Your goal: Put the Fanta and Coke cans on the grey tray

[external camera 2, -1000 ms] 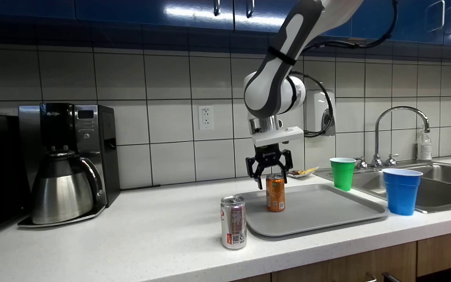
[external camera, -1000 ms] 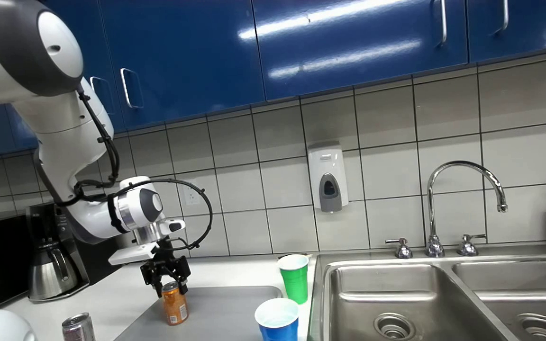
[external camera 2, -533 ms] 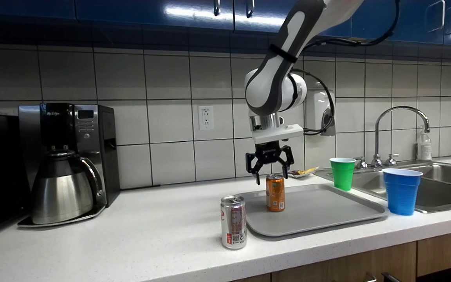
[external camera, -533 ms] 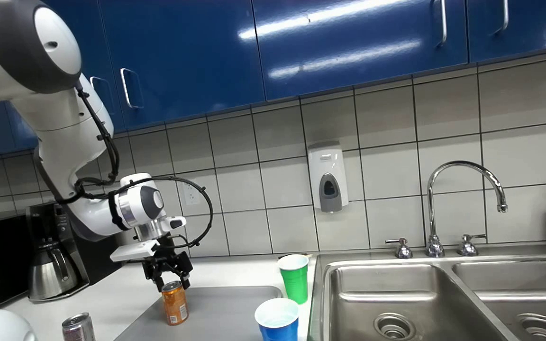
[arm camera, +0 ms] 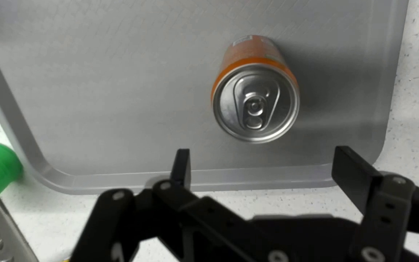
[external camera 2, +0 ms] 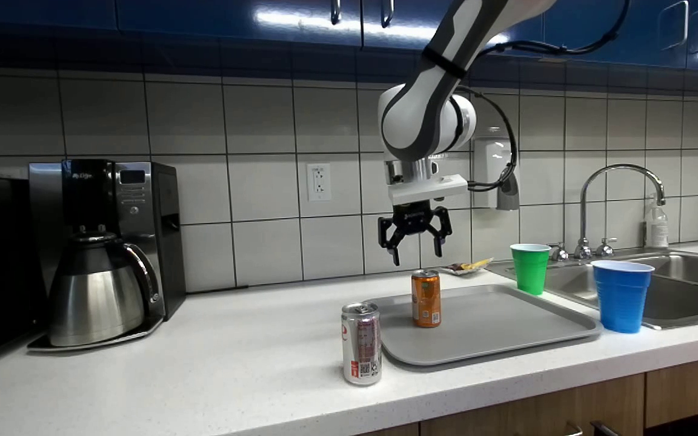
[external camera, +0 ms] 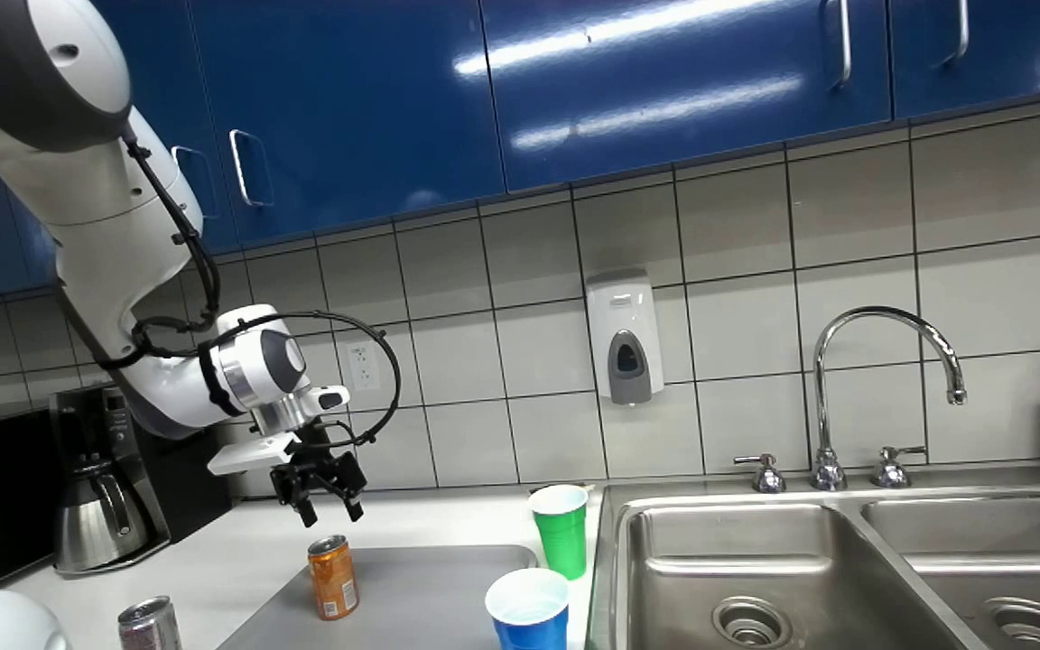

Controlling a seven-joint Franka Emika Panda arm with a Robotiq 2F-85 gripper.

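The orange Fanta can (external camera 2: 426,300) stands upright on the grey tray (external camera 2: 506,327), near the tray's left side in this exterior view. It also shows in an exterior view (external camera: 333,580) and, from above, in the wrist view (arm camera: 255,102). The silver Coke can (external camera 2: 362,345), with red marks, stands upright on the counter just beside the tray. It is partly cut off in an exterior view (external camera: 150,625) and out of the wrist view. My gripper (external camera 2: 417,258) is open and empty, a little above the Fanta can and apart from it. Both fingers show apart in the wrist view (arm camera: 262,151).
A green cup (external camera 2: 531,269) and a blue cup (external camera 2: 621,297) stand by the tray near the sink (external camera 2: 682,284). A coffee maker (external camera 2: 106,248) stands at the left back. A small packet (external camera 2: 470,266) lies behind the tray. Blue cabinets (external camera: 348,108) hang above.
My open gripper has risen from around the top of the Fanta can to clear above it. The Fanta can stays standing on the tray. The Coke can has not moved.
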